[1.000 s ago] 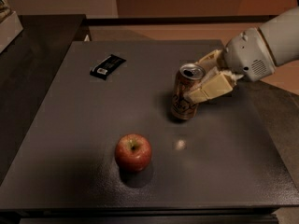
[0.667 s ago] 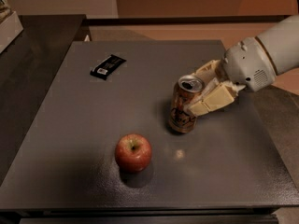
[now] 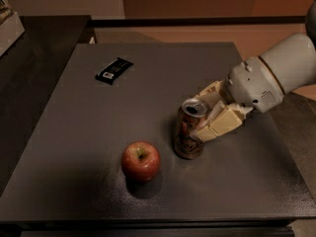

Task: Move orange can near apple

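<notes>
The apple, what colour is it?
Apple: red, yellowish near stem, camera view; gripper releases orange can beside it.

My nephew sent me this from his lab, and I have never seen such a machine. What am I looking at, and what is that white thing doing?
The white rounded shape coming in from the right is a robot arm. At its end is the gripper, a simple hand with two pale fingers. There is only one view, looking down at an angle onto a grey table; where the camera is mounted cannot be told. The gripper is opening around an orange can, which is upright with its silver top showing. Just left of the can and a little nearer the camera sits a red apple, close to the can but not touching it. Farther back on the left lies a flat black snack bar wrapper. Nothing else is between the fingers.
</notes>
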You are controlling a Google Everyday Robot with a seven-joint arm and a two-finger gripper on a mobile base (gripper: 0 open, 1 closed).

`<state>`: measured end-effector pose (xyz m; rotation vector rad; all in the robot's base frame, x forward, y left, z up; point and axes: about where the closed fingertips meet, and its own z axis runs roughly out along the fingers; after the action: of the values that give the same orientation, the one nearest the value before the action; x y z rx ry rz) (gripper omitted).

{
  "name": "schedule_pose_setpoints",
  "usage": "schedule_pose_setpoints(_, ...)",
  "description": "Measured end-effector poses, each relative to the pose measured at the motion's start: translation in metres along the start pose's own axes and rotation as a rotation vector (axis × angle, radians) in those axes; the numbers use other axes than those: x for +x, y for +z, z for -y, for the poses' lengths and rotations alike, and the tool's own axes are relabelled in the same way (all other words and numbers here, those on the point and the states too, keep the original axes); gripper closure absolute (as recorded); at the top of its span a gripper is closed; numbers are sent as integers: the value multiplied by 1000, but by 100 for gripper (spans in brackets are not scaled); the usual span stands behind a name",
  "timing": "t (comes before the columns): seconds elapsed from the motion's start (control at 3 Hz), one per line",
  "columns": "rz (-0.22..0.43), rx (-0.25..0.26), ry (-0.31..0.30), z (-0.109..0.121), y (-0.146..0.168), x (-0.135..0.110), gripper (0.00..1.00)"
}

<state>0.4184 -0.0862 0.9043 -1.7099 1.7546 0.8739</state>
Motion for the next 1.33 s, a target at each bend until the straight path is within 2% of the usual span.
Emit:
schedule_pose_setpoints(0.67, -11, -4, -9, -1, 20, -1, 36)
schedule_pose_setpoints(1.0, -11, -4, -9, -1, 20, -1, 13)
schedule_pose_setpoints(1.33, -13, -4, -12, -2, 21, -3, 0)
